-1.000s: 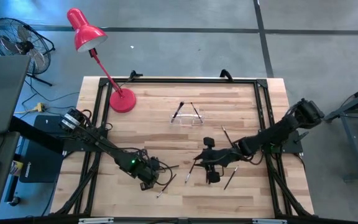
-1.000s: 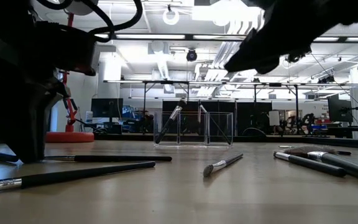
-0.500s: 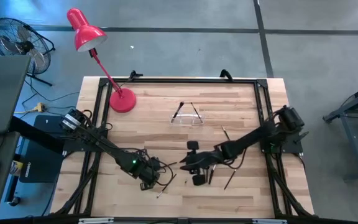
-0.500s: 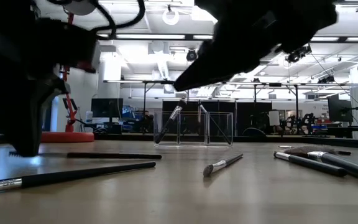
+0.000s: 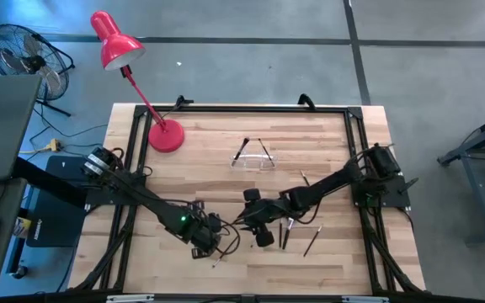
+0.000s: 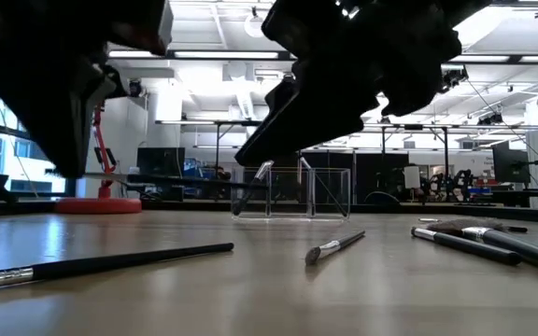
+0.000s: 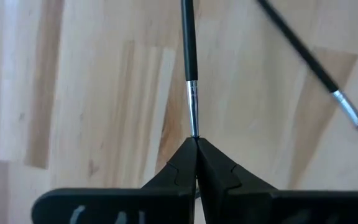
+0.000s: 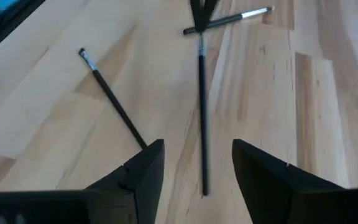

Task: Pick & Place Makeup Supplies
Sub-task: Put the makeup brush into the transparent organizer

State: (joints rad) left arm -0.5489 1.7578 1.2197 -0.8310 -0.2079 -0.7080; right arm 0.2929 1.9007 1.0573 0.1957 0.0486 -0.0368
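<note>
My left gripper is shut on a thin black-handled brush with a silvery ferrule. It carries the brush above the near middle of the table. My right gripper is open and points at the left one. The brush's free handle end stands between its fingers, and I see no touch. Other makeup supplies lie flat on the wood: one beside the right gripper, one near the left, and several toward the table's right. A clear holder stands farther back with two brushes leaning in it. My left gripper pinches the brush at the silvery ferrule end, between the tips of its two fingers. The fingers come from above, pointing steeply down. The brush is lifted clear of the table. It sticks out about level toward my right gripper.
A red desk lamp stands on its round base at the table's far left. A long brush lies near the front edge and a short one near the middle. Bare wood lies between the holder and the grippers.
My left gripper has risen with the brush. The brush lay flat on the table before and now hangs level above it. My right gripper has moved toward the table's left and come down. It now sits at the brush's free end.
</note>
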